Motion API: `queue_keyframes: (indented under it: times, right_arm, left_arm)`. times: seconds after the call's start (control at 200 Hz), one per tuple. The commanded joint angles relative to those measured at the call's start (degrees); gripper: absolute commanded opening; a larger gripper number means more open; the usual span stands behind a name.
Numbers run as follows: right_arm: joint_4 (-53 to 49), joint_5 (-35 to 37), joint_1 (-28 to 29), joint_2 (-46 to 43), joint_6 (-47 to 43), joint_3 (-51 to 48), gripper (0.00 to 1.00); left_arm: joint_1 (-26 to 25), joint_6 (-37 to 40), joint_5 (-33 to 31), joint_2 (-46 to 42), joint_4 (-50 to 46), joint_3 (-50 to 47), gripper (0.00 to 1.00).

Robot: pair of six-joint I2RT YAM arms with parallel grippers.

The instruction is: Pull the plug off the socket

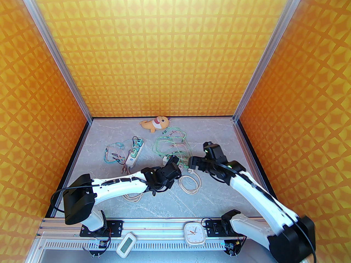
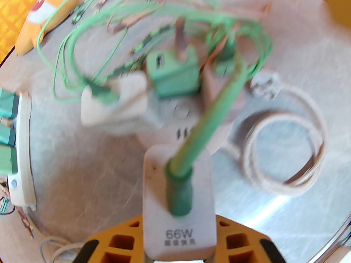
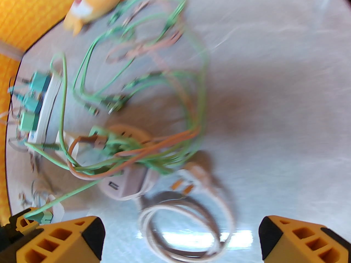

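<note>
left gripper (image 2: pixel 179 244) clenched on white charger plug (image 2: pixel 156 199), long axis 6–12 o'clock. round socket (image 2: pixel 164 136) just beyond at 12; prong seating hidden. right gripper (image 3: pixel 181 237) released, wide. judgement: left arm nearer, pull toward 6.

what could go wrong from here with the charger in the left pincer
1. The left pincer is shut on the white charger, whose green cable runs into the wire tangle; pulling away may drag the round socket along.
2. The right pincer is open and braces nothing, so the socket could slide or tip.
3. The coiled white cord lies beside the socket and might snag.
</note>
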Motion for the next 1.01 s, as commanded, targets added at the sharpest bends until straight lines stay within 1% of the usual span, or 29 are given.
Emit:
queue_keyframes:
  times: [0.0, 0.3, 0.415, 0.49, 0.58, 0.615, 0.68, 0.75, 0.81, 0.84, 0.9, 0.925, 0.975, 1.0]
  right_arm:
    - [-2.31, 7.70, -0.58, -3.14, 1.34, -1.08, 0.98]
    - [-2.20, 6.60, -1.05, -3.24, 2.52, -2.24, 0.98]
    - [-2.09, 6.17, -1.10, -3.50, 2.93, -2.83, 0.99]
    - [-2.13, 6.09, -1.15, -3.51, 3.18, -3.16, 0.99]
    - [-2.05, 5.60, -1.12, -3.50, 3.56, -3.49, 0.99]
    - [-1.98, 5.43, -1.15, -3.52, 3.68, -3.63, 0.99]
    - [-1.87, 4.95, -1.10, -3.55, 3.96, -3.99, 0.98]
    - [-1.65, 4.55, -1.13, -3.50, 4.11, -4.35, 0.98]
    - [-1.52, 4.29, -1.11, -3.42, 4.23, -4.62, 0.98]
    - [-1.43, 4.11, -1.09, -3.42, 4.27, -4.68, 0.99]
    - [-1.29, 3.76, -1.12, -3.32, 4.35, -4.81, 0.99]
    - [-1.17, 3.66, -1.16, -3.14, 4.35, -4.81, 0.98]
    - [-0.94, 3.37, -1.15, -2.83, 4.36, -4.81, 0.99]
    - [-0.84, 3.07, -1.10, -2.73, 4.31, -4.73, 0.98]
  left_arm:
    - [-1.13, 0.80, -2.90, -1.49, -3.90, -2.07, 0.00]
    - [-4.13, 4.81, -13.45, 5.64, -8.20, 0.48, 0.00]
    - [-4.94, 6.01, -16.00, 8.22, -8.85, 1.66, 0.00]
    - [-6.04, 6.59, -18.67, 10.52, -9.59, 3.07, 0.03]
    - [-6.59, 6.53, -19.08, 12.56, -9.82, 4.34, 0.04]
    - [-6.86, 6.38, -19.09, 12.99, -9.69, 4.60, 0.06]
    - [-7.35, 6.04, -19.05, 13.81, -9.66, 5.22, 0.16]
    - [-8.03, 5.42, -18.90, 14.19, -9.72, 5.68, 0.31]
    - [-8.69, 5.44, -17.87, 13.88, -9.17, 5.95, 0.39]
    - [-8.96, 5.38, -16.96, 13.66, -8.83, 5.95, 0.42]
    - [-9.20, 5.13, -14.79, 12.89, -8.10, 5.93, 0.45]
    - [-9.25, 5.02, -13.64, 12.52, -7.92, 5.95, 0.47]
    - [-9.33, 5.04, -11.92, 11.81, -7.66, 5.94, 0.53]
    - [-9.34, 4.92, -11.26, 11.33, -7.67, 5.95, 0.58]
